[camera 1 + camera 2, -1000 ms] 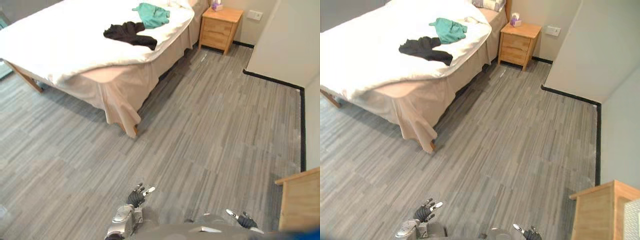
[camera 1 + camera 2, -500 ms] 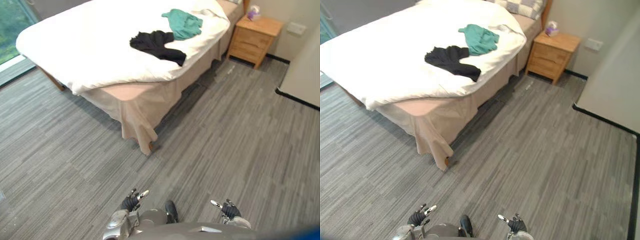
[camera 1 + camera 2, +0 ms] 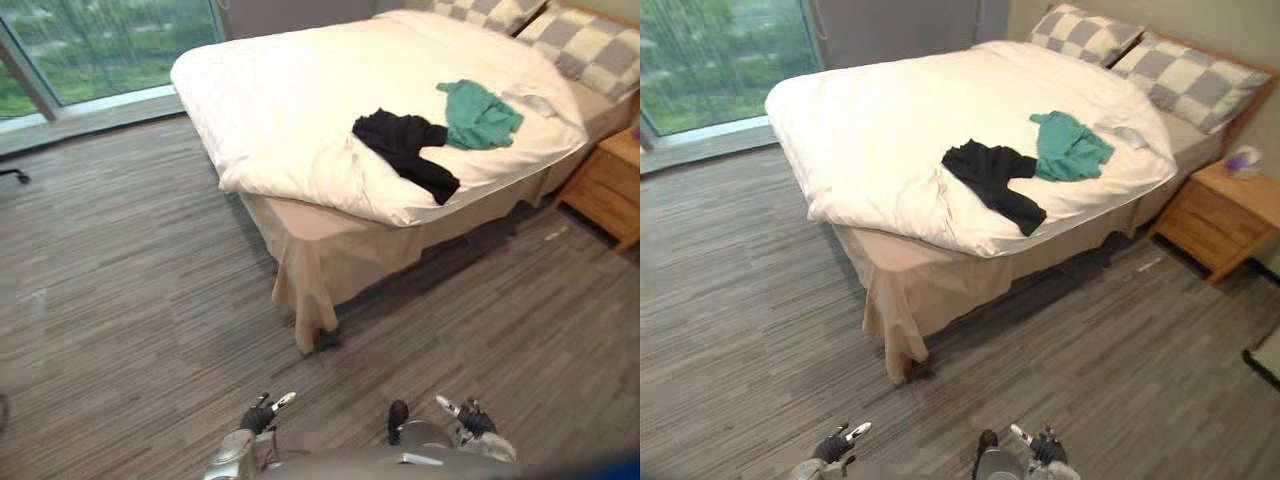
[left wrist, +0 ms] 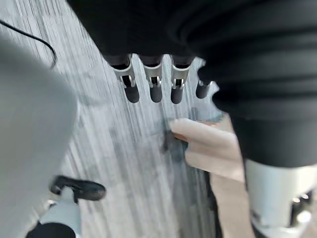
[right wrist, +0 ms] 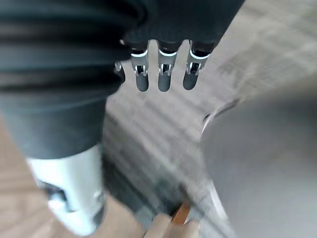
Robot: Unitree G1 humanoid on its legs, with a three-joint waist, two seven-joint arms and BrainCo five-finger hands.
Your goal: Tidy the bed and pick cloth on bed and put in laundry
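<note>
While bed (image 3: pixel 300 90) stood well off, approach step seemed in hand: black cloth (image 3: pixel 405 150), green cloth (image 3: pixel 480 113) lay touching near bed's side edge. Left hand (image 3: pixel 262 411), right hand (image 3: pixel 468 415) empty, fingers relaxed apart. Next likely called for walking closer.

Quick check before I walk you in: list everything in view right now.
bed: 1, beige skirt, ahead
duvet: 1, white, over the bed
black cloth: 1, black, on the duvet near its edge
green cloth: 1, green, on the duvet beside the black cloth
pillows: 2, checked, at the bedhead
nightstand: 1, wooden, by the bedhead
window: 1, beyond the bed's far side, on the left
floor: grey planks
left hand: 1, open, empty
right hand: 1, open, empty
</note>
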